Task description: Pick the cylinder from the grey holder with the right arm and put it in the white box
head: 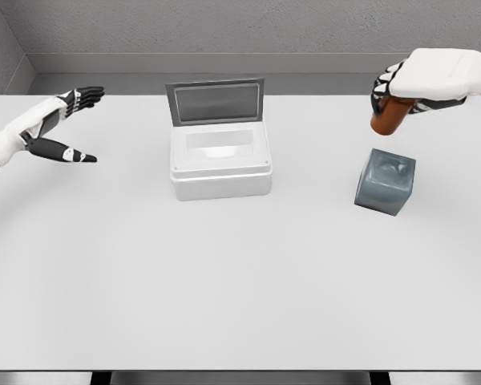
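The cylinder [387,117], a brown one, is clear of the grey holder [386,181] and hangs in the air above and just behind it, gripped near its top by the right hand [394,88], whose fingers are wrapped around it. The holder sits empty on the table [240,289], its round socket showing. The white box [220,163] stands well to the left of the cylinder, its lid [216,101] propped upright at the back and its cavity open.

The step in hand looks like the carry across to the box. To do it well, the arm should probably keep the cylinder upright and high enough to pass the box's near wall, then lower it in front of the raised lid before letting go.

The left hand [64,120] hovers at the far left, fingers spread and holding nothing.
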Controlling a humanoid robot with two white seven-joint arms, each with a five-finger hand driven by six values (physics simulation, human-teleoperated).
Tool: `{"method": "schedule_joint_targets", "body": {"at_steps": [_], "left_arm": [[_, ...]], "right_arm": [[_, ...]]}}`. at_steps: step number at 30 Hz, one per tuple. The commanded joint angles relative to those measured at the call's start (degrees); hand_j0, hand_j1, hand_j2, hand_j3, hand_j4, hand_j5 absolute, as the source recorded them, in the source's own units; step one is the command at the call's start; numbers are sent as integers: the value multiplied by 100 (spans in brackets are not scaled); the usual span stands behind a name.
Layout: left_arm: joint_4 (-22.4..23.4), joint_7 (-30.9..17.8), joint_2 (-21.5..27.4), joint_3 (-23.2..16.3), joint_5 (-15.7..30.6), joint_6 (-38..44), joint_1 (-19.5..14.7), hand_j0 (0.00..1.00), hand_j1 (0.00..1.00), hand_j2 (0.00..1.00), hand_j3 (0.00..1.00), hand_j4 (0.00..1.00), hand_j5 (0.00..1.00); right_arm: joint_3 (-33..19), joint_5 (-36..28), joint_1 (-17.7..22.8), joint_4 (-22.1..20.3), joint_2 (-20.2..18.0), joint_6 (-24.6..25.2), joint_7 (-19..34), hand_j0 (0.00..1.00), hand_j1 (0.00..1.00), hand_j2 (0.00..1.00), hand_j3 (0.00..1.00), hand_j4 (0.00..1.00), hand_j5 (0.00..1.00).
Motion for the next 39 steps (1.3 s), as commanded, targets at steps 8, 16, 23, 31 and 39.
{"method": "schedule_joint_targets", "body": {"at_steps": [8, 16, 23, 31, 39], "left_arm": [[-20, 1, 15, 9, 44, 11, 0, 100, 100, 100, 100, 100, 100], [-20, 1, 15, 9, 52, 11, 0, 100, 100, 100, 100, 100, 100], [-20, 1, 15, 9, 52, 11, 0, 100, 100, 100, 100, 100, 100], [15, 1, -82, 9, 52, 11, -9, 100, 100, 100, 100, 100, 100], [1694, 1, -1602, 783, -334, 11, -791, 100, 100, 100, 100, 100, 100]], "right_arm": [[586, 406, -598, 1483, 2286, 25, -6, 40, 40, 40, 40, 40, 40], [841, 406, -1081, 2072, 3218, 25, -6, 40, 40, 40, 40, 40, 40], [841, 379, -1274, 2091, 3324, 25, -6, 97, 97, 97, 97, 97, 97], [-1356, 326, -27, 1659, 872, 25, -6, 100, 100, 100, 100, 100, 100], [-803, 344, 290, 1229, 485, 25, -6, 100, 100, 100, 100, 100, 100]]}}
